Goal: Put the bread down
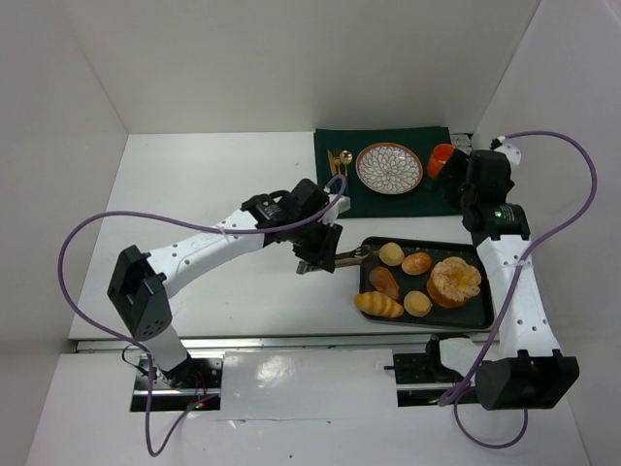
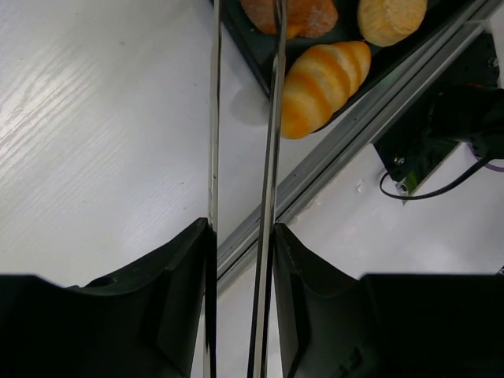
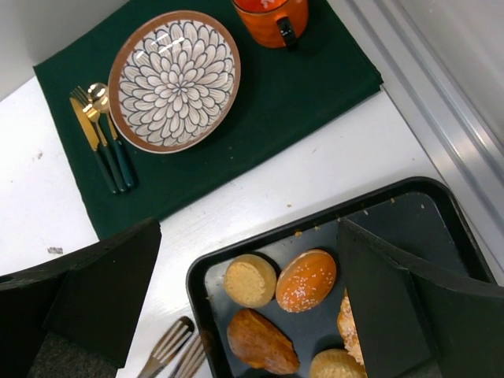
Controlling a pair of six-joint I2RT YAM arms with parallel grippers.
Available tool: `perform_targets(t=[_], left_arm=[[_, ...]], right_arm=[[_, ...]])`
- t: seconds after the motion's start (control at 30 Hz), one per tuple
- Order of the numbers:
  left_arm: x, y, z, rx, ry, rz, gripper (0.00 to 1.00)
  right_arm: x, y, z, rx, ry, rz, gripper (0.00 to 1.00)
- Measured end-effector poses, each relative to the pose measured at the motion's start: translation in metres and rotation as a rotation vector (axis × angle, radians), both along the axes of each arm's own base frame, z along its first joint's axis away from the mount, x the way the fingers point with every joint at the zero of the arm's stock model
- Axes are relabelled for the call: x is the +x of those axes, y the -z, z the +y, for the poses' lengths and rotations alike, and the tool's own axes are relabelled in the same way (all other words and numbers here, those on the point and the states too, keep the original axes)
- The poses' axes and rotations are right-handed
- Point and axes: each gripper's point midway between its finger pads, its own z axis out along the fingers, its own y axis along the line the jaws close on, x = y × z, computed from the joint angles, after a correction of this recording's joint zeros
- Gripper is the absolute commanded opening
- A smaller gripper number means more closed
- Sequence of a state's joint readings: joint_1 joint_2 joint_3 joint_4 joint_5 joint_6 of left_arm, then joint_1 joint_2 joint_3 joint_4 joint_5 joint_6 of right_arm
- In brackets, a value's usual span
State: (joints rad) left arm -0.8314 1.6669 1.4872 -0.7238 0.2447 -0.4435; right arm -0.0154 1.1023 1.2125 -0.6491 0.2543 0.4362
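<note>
A black tray (image 1: 471, 316) sits on the white tabletop (image 1: 213, 184) at the near right, and all the bread is in it. A long striped roll (image 1: 378, 305) and a small round bun (image 1: 417, 303) lie along its near edge. Behind them are a dark pastry (image 1: 384, 282) and a large ridged loaf (image 1: 454, 282), then a seeded bun (image 1: 416, 262) and a pale round bun (image 1: 391, 253) at the far side. Just left of the tray, the left end effector (image 2: 241, 228) is clamped narrow on a pair of metal tongs (image 2: 272, 157), whose blades point right and reach the tray's left rim close to the dark pastry. Farther back a dark green placemat (image 3: 260, 110) carries gold cutlery (image 3: 98, 134) at its left, a flower-patterned plate (image 3: 173, 79) in the middle and an orange mug (image 3: 272, 17) at its right. The right end effector (image 3: 246, 227) hangs above the placemat's right end near the mug, its fingers spread wide and holding nothing.
</note>
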Motion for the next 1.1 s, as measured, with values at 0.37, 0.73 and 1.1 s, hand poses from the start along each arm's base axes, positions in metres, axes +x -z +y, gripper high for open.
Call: perform_targets(t=[0.37,0.73,1.1], left_arm=[[0.009,-0.004,-0.032,-0.066,-0.012,0.029,0.56],[0.03,0.018,-0.059,-0.055,-0.052,0.076,0.58],[0.027,0.033,-0.062,-0.042,-0.067,0.129,0.25]], right_arm=[[-0.004,0.005,0.0,-0.006,-0.003,0.027,1.0],[-0.004,0.005,0.0,-0.007,-0.003,0.028,1.0],[-0.007,0.007,0.0,-0.004,-0.007,0.04,1.0]])
